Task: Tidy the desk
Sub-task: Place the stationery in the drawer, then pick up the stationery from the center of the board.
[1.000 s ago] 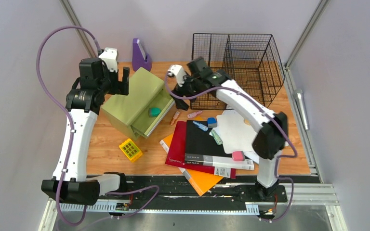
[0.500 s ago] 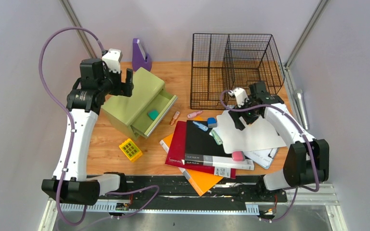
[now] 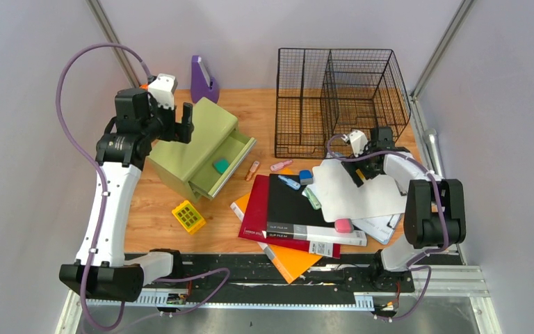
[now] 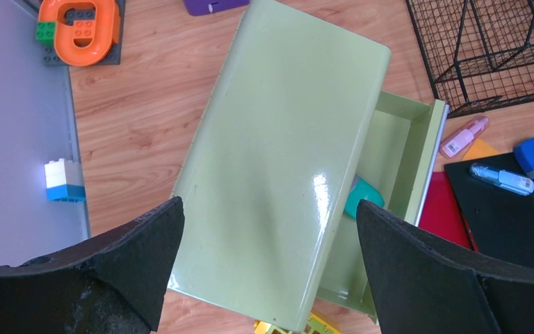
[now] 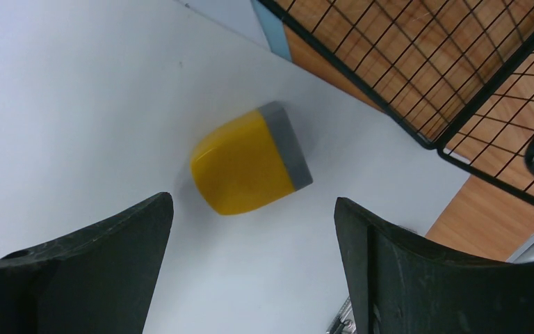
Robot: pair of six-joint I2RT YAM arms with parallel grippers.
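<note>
Yellow block [image 5: 243, 170] lies under the right end effector [image 5: 252, 202], spread apart, arm folded low; raised left end effector [image 4: 270, 204] gapes above green cabinet [image 4: 278, 139].

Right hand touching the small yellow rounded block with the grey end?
Apart. Right wrist view: the right hand is open, and the white sheet shows between each finger and the yellow grey-ended block.

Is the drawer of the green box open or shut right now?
Open: the drawer juts out from the green box, and a teal item lies inside it.
</note>
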